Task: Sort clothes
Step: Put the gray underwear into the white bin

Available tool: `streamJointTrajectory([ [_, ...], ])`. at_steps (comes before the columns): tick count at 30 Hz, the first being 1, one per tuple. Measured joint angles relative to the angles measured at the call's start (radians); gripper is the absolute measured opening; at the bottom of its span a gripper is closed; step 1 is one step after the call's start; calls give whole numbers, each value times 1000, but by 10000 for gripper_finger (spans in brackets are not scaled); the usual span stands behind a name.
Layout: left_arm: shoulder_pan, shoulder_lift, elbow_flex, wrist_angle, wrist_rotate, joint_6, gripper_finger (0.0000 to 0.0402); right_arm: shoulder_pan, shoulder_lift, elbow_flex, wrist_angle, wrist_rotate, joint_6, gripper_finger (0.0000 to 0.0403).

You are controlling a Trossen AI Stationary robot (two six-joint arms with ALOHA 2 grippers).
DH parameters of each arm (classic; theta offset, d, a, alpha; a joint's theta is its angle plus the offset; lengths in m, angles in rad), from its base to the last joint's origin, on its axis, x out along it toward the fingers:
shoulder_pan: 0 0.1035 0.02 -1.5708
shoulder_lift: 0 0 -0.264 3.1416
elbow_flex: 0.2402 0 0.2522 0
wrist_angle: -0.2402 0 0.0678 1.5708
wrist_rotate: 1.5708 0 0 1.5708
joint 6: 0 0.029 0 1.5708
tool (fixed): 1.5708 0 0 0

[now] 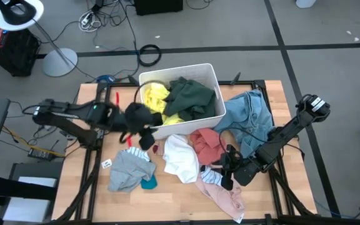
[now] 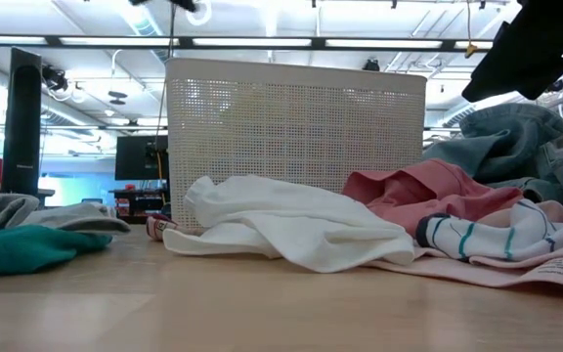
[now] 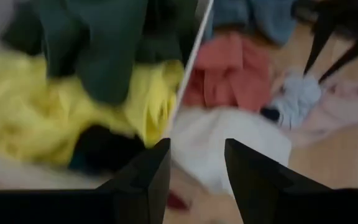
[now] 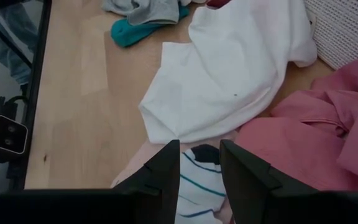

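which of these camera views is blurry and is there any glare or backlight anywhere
Left wrist view: smeared all over, the yellow garment and white bin's rim soft-edged. Low view: bright ceiling lights behind the white bin backlight it, and the right gripper hangs as a silhouette. High view and right wrist view: evenly lit, crisp; the white garment shows clear folds.

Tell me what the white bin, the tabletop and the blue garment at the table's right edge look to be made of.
White bin: looks like rigid plastic, matte; its wall is a fine grid of perforations.
Tabletop: seems light wood or wood laminate, with pale grain streaks and a smooth, faintly glossy face.
Blue garment: probably denim, given its faded light blue, thick folds and seam lines.
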Motion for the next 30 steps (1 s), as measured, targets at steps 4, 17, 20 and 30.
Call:
streamJointTrajectory([
  [4,-130,0,-9,-148,-27,-222,157,0,0,0,1,0,0,114],
  [17,-470,-3,-452,-2,9,-864,156,0,0,0,12,0,3,114],
  [20,-527,-4,-536,71,45,-969,156,0,0,0,13,0,2,114],
  [30,-627,18,-724,266,101,-1206,156,0,0,0,18,0,3,114],
])
